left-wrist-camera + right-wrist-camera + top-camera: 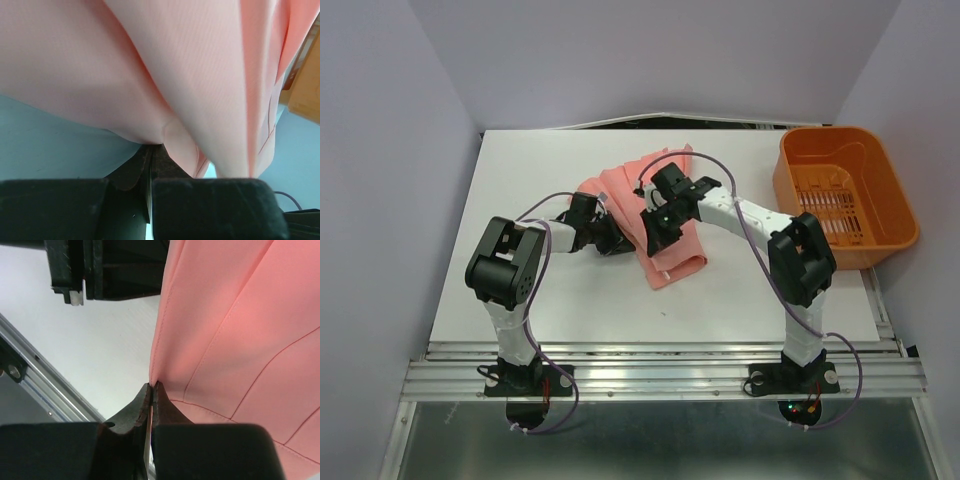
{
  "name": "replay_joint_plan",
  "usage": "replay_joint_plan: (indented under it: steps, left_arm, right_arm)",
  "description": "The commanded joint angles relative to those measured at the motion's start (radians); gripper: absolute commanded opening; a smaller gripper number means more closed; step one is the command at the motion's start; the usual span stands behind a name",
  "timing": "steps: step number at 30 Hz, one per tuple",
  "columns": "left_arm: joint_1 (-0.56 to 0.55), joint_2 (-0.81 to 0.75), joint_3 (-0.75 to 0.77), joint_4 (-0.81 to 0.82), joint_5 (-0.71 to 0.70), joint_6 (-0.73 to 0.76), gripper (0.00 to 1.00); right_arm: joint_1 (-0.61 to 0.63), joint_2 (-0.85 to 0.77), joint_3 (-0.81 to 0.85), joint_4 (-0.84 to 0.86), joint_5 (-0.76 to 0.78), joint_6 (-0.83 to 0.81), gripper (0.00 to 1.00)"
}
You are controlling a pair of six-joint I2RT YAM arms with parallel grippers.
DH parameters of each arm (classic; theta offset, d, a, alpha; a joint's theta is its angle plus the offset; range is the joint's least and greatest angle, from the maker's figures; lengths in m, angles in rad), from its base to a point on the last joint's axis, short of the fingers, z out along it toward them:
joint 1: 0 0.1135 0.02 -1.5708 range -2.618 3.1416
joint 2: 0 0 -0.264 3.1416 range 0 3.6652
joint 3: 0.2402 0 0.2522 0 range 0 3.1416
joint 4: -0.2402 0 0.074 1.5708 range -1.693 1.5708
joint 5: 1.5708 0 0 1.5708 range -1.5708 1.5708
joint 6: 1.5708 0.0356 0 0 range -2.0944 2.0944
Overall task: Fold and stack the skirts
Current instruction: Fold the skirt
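A salmon-pink pleated skirt (665, 215) lies bunched in the middle of the white table, part of it lifted. My left gripper (603, 222) is at its left edge, shut on a fold of the skirt (165, 75), with the tips (151, 146) pinching the fabric. My right gripper (655, 228) is over the skirt's middle, shut on the skirt's edge (225, 330) at its fingertips (153, 385). The two grippers are close together. Fabric fills most of both wrist views.
An orange plastic basket (892, 190) stands at the table's right rear. The table's front edge with metal rails (660, 370) runs near the arm bases. The rail also shows in the right wrist view (40, 375).
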Motion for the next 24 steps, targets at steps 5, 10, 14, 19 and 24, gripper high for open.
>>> replay_joint_plan:
  steps: [5,10,14,19,24]
  left_arm:
    - [-0.001,0.023,0.019,-0.044,-0.049,0.035,0.01]
    - [-0.001,0.017,0.010,-0.040,-0.053,0.035,0.00]
    - [-0.001,0.006,-0.005,-0.040,-0.058,0.034,0.00]
    - [0.016,-0.060,-0.042,0.003,0.031,0.046,0.10]
    - [0.034,-0.182,-0.100,0.023,0.175,0.087,0.39]
  right_arm:
    - [0.012,-0.016,-0.082,0.036,-0.117,0.103,0.01]
    - [0.012,0.046,-0.055,0.053,-0.189,0.186,0.01]
    - [-0.021,0.083,-0.006,0.083,-0.242,0.228,0.01]
    - [-0.055,0.103,-0.004,0.105,-0.238,0.237,0.01]
    - [-0.107,0.110,-0.064,0.171,-0.244,0.268,0.01]
